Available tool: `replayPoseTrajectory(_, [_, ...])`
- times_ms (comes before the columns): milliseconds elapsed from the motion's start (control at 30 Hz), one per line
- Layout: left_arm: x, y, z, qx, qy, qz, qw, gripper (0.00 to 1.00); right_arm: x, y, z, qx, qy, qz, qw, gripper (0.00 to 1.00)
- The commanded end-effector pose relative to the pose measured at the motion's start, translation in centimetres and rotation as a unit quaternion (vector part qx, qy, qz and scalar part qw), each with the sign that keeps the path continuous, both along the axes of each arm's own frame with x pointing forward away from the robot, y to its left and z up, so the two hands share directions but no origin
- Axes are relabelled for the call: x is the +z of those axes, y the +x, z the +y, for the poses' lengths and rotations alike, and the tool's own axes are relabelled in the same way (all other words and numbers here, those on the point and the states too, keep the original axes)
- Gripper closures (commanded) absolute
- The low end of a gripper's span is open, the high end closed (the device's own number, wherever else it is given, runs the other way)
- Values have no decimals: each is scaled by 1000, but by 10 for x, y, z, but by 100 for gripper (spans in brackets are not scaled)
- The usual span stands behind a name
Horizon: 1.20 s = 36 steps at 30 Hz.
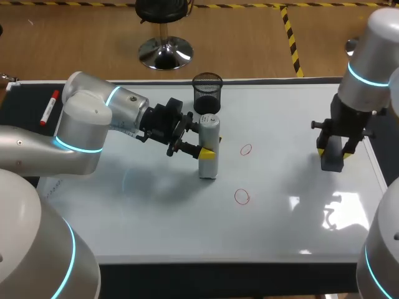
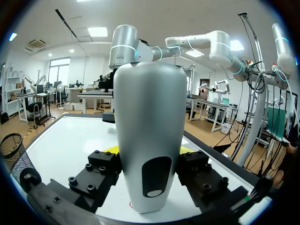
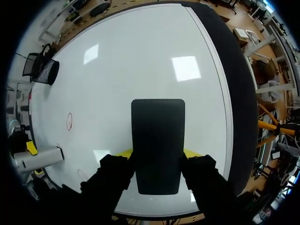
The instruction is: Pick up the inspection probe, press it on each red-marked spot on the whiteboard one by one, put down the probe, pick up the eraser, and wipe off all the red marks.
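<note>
A robotics lab: the grey left arm [image 1: 81, 134] and right arm [image 1: 374, 68], ringed in glowing cyan, work over a bench [image 1: 22, 106] carrying a whiteboard [image 1: 156, 212]. A mesh pen cup [image 1: 207, 93] stands just behind the left claw [image 1: 209, 151], and a red marker [image 1: 49, 107] lies well apart.

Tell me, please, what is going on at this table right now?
Two robot arms are at work over a whiteboard. The left pincer is shut on the inspection probe, which is upright with its base clear of the board, just left of the far red circle and the near red circle. The right pincer is shut on the dark eraser near the board's right edge. Neither circle has been wiped off yet.
</note>
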<state>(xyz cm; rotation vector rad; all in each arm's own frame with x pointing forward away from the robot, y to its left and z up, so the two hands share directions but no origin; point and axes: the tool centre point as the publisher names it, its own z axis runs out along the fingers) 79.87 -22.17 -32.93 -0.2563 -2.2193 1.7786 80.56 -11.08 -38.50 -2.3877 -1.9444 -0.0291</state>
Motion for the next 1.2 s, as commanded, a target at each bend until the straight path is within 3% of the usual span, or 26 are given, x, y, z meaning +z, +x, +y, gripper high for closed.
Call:
replayPoseTrajectory(33, [-3,0,0,0,-1,-1,1000,100,4,-2,-4,4,4,4,1000,100])
replayPoseTrajectory(833, [-3,0,0,0,-1,-1,1000,100,4,-2,-4,4,4,4,1000,100])
replayPoseTrajectory(1200, [26,-5,4,-7,0,-19,1000,100,4,-2,-4,4,4,4,1000,100])
